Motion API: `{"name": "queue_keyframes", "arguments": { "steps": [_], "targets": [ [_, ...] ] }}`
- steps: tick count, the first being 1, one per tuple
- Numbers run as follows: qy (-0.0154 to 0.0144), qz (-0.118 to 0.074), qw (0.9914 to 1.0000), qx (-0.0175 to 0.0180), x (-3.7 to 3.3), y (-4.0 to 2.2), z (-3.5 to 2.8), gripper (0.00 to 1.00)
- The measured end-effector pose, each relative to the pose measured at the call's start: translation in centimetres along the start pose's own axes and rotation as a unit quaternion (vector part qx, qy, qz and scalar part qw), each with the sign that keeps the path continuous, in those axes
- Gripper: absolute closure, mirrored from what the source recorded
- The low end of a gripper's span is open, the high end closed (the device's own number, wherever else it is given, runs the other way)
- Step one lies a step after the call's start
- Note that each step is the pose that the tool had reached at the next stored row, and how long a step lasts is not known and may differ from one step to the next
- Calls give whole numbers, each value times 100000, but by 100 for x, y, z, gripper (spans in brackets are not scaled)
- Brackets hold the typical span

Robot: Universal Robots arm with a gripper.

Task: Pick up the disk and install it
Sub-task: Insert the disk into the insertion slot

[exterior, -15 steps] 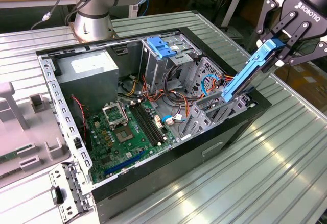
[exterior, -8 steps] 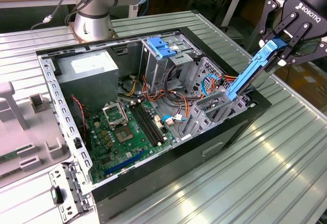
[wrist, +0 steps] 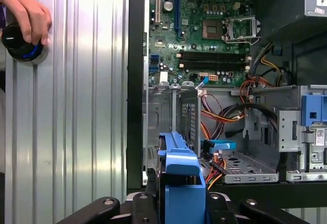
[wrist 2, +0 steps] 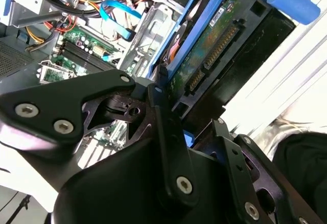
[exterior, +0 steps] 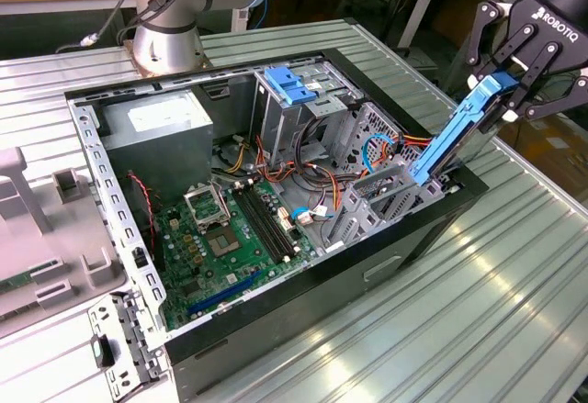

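Mid-frame in the exterior view, the open computer case (exterior: 367, 265) lies on the desk (exterior: 514, 274); at centre right the disk (exterior: 455, 137) leans, long axis rising from the grey drive bay (exterior: 386, 196) up-right into the claw (exterior: 507, 86), clamped on its upper end.

Disk (exterior: 457, 137): lower end in plain view at the drive bay (exterior: 381, 196). My gripper (exterior: 505, 91): body cut off at exterior view's right edge.
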State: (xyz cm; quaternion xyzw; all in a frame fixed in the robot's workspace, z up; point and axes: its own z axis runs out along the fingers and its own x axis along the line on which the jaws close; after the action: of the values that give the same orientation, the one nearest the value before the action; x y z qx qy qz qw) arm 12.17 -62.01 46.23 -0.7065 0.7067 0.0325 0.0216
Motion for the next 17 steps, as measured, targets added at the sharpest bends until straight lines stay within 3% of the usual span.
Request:
{"name": "queue_keyframes", "arguments": {
  "steps": [2, 7, 17],
  "targets": [
    [-1, 334, 99999, 35, -3, 74, 3, 64],
    [-14, 536, 99999, 55, -18, 180, 15, 64],
    [-11, 538, 99999, 54, -18, 221, 27, 64]
  ]
}}
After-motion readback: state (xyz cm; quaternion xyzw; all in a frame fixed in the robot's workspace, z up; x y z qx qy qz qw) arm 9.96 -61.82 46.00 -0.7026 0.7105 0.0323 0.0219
